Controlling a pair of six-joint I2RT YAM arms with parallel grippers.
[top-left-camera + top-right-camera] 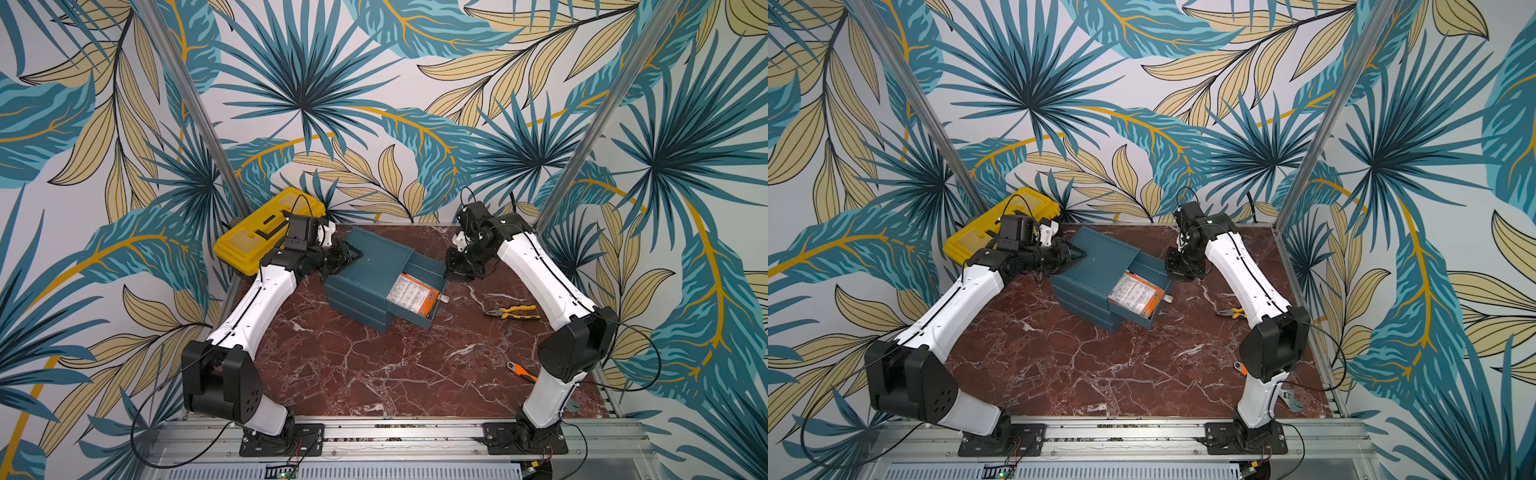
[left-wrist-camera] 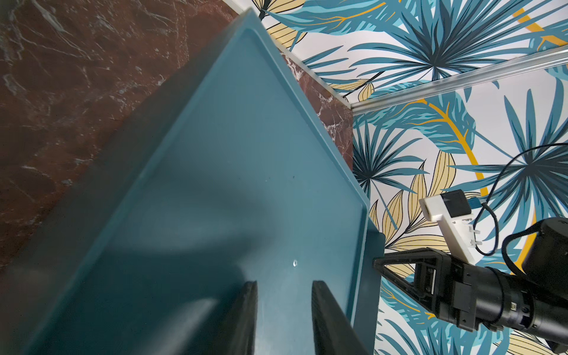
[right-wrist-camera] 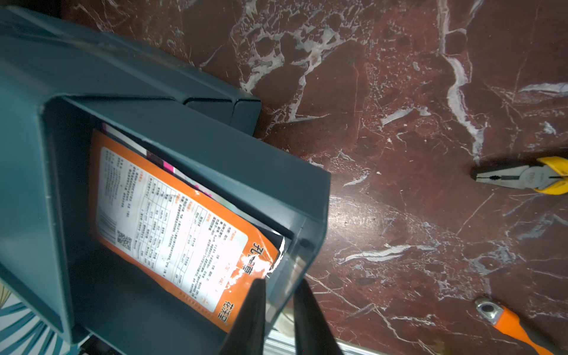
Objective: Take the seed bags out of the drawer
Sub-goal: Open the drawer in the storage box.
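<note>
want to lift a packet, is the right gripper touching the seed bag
Cannot tell: in the right wrist view the right gripper overlaps the seed bag corner, hiding any contact or gap.

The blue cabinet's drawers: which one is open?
The top drawer, pulled out with seed bags showing inside; the drawers below it are shut flush.
</note>
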